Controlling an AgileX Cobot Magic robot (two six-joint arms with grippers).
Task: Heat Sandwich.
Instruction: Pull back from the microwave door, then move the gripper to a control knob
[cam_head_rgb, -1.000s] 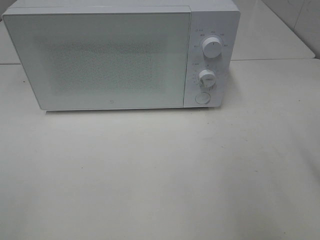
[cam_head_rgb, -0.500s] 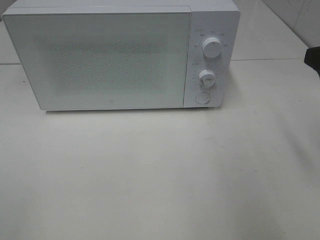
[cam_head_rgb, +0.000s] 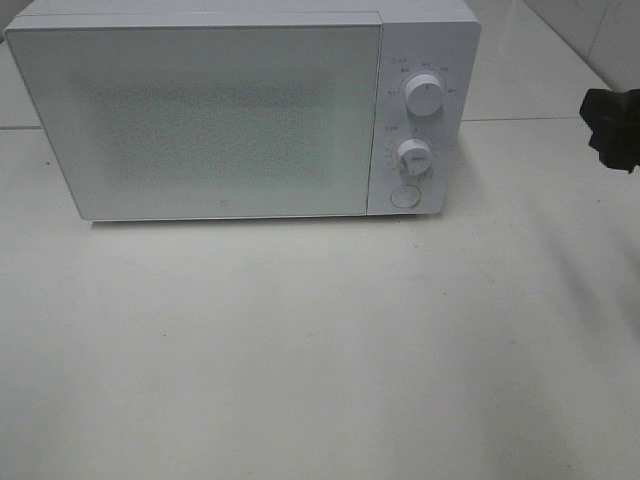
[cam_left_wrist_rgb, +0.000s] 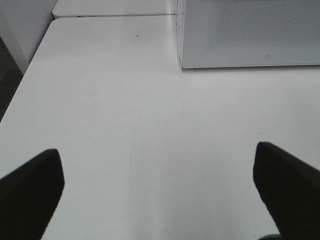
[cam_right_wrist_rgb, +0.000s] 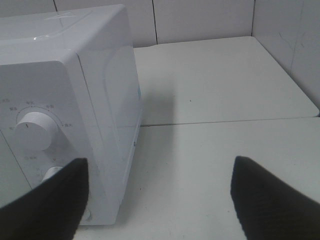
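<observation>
The sandwich is out of view in every frame. A white microwave (cam_head_rgb: 240, 110) stands at the back of the table with its door (cam_head_rgb: 195, 115) shut; two dials (cam_head_rgb: 424, 98) and a round button (cam_head_rgb: 404, 196) sit on its right panel. My right gripper (cam_head_rgb: 612, 125) shows at the right edge of the high view, right of the microwave; in the right wrist view it (cam_right_wrist_rgb: 160, 200) is open and empty beside the microwave's side (cam_right_wrist_rgb: 75, 100). My left gripper (cam_left_wrist_rgb: 160, 190) is open and empty above the bare table, not seen in the high view.
The white table (cam_head_rgb: 320, 350) spreads in front of the microwave. A seam joins it to another table behind (cam_right_wrist_rgb: 215, 70). A tiled wall (cam_right_wrist_rgb: 200, 20) stands at the back. The table's left edge (cam_left_wrist_rgb: 30, 85) drops to a dark floor.
My right gripper has come into the high view from the right edge and moved left toward the microwave. The microwave has not moved.
</observation>
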